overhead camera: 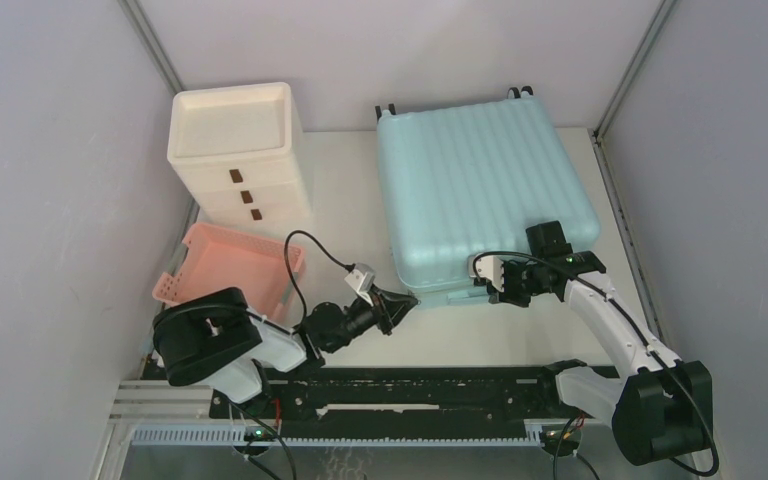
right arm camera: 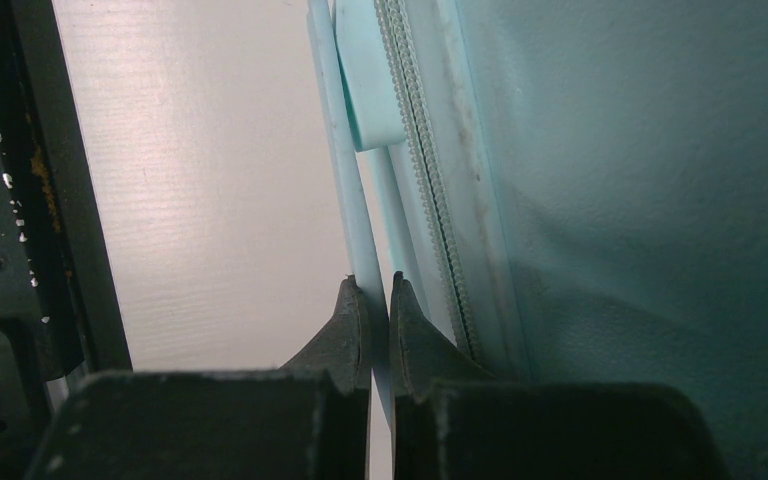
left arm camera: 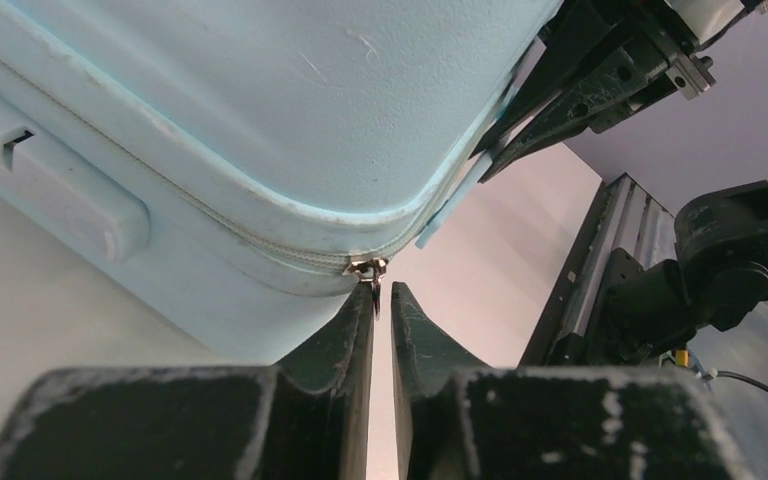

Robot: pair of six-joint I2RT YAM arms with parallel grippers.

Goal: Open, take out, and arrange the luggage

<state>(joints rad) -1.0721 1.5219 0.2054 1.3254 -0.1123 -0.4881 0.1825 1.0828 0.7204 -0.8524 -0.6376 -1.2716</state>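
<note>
Luggage (overhead camera: 480,185): closed, flat on the table (overhead camera: 350,200), far right. The ribbed shell looks stiff, slick and bulky, so it is best worked at the zipper.
Right gripper (right arm camera: 372,290): at the near edge, clamped tight on a thin pale blue strip (right arm camera: 343,200).
Left gripper (left arm camera: 381,295): at the near-left corner, jaws a slit apart.
Zipper pull (left arm camera: 372,285): hangs between those 2 tips; cannot tell if pinched.

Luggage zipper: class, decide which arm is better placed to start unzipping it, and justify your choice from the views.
Probably left. The left end effector brackets the zipper pull at the luggage corner, while the right end effector is closed on a pale blue strip along the edge.
</note>
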